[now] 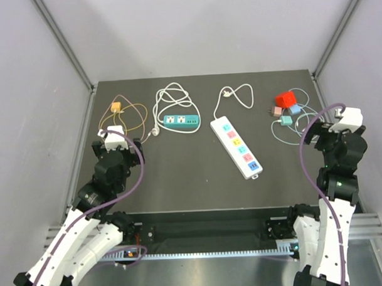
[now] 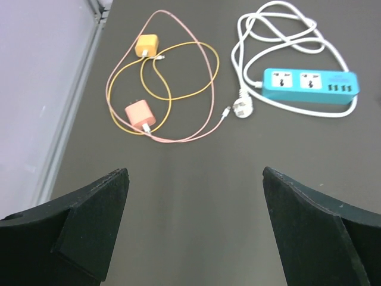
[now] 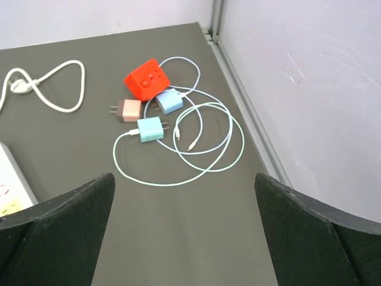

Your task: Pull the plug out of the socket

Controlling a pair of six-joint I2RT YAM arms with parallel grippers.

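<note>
While both my grippers hang above the table (image 1: pixel 179 162) with nothing in them, the left gripper (image 2: pixel 193 179) and the right gripper (image 3: pixel 184 182) each with jaws spread wide, the job sits at the far right corner. There a pale blue plug (image 3: pixel 169 101) lies loose beside the red socket cube (image 3: pixel 146 79), its prongs bare. I take that pair to be the one meant, though the pink charger (image 3: pixel 128 110) and the teal charger (image 3: pixel 150 128) lie just beside it with their prongs bare too. I judge the plug to be a small, hard, light plastic block, smooth enough to slip if I pinch only an edge. I would close across its two flat sides, low on the body and close to the cube. Its thin cable (image 3: pixel 198 74) is limp and looped on the mat; tugging that would strain the joint and free nothing, so I leave it alone. The cube looks just as light and is not fixed down, but a one-handed pull on the loose plug need not drag it along. My right jaws are near it and my left are well apart from it.
</note>
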